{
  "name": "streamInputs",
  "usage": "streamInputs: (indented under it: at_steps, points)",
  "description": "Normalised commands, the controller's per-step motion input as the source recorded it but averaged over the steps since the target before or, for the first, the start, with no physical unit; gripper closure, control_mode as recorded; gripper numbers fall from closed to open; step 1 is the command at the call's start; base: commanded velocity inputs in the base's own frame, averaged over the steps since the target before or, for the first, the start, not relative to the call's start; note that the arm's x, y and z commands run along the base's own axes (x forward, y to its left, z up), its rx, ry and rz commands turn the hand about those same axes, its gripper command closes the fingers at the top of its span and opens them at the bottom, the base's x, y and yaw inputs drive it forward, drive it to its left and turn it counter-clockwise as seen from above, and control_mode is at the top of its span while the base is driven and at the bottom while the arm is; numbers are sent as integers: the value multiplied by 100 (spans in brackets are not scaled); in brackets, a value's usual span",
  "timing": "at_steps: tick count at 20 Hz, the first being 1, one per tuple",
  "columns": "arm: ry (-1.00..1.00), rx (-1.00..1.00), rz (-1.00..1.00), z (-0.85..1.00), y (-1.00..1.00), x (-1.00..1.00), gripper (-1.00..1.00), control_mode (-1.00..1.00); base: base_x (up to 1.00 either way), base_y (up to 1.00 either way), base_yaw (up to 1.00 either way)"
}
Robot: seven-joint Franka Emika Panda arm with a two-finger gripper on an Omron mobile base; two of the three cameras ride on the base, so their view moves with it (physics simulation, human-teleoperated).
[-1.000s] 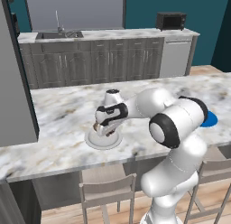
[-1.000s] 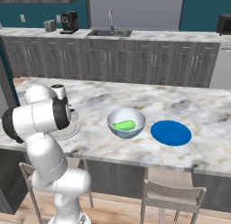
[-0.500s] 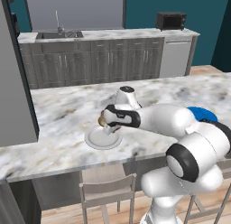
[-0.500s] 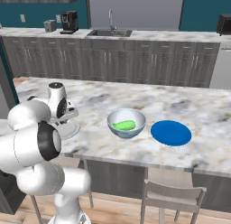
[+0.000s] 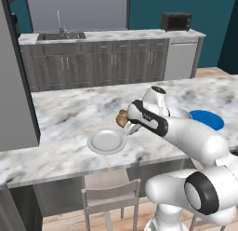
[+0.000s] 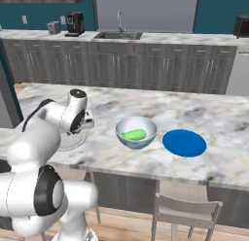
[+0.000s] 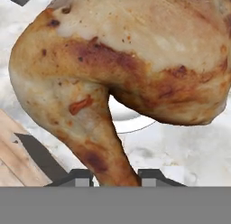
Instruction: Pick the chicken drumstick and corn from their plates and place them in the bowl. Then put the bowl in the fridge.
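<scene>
A: No brands, labels or legible writing anywhere: not on the microwave point(image 5: 176, 21), not on the coffee maker point(image 6: 74, 23), not on the fridge point(image 5: 13, 85) side panel.

B: Noted. Chicken drumstick point(image 7: 126, 69)?

A: Pinched in the gripper point(image 7: 115, 175). Thin bone end running down to 6 o'clock in the hand view, right between the two dark tips; fat meaty end spreading from 9 through 12 to 3 o'clock. Jaws pressed onto the bone, one tip at either side, touching.

B: Height above the bench point(image 5: 65, 113)?

A: Lifted clear of it. In the left base view, drumstick point(image 5: 122, 118) held in the air at about 1 o'clock from the grey-white plate point(image 5: 107, 141), past that plate's rim. Plate bare.

B: Corn?

A: Lying inside the bowl point(image 6: 136, 131), light green cob point(image 6: 133, 135) across the whitish interior. Bowl resting on the bench, at 3 o'clock from the gripper point(image 6: 86, 122) in the right base view, well apart from it.

B: Blue plate?

A: Blue plate point(image 6: 184, 143) just beside the bowl at its 3 o'clock, not touching, nothing on it. Same plate point(image 5: 207, 119) partly behind the arm in the left base view.

B: Anything else?

A: Sink with faucet point(image 6: 119, 30) on the back counter; two stools point(image 5: 111, 200) tucked under the bench edge.
</scene>
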Motion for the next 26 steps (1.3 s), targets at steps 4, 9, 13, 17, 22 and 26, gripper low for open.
streamInputs:
  at_steps: [4,9,13,17,22,26]
  points:
    - [21,4,-11,45,-49,-5,100,-100,0,0,0]
    - [28,0,-15,39,-49,0,100,-100,0,0,0]
    - [19,-1,-16,30,-46,0,100,-100,0,0,0]
    - [6,-3,-17,22,-44,-2,100,-100,0,0,0]
    - [-7,-11,-16,11,-35,-11,100,-100,0,0,0]
    - [-10,-19,-17,5,-32,-7,100,-100,0,0,0]
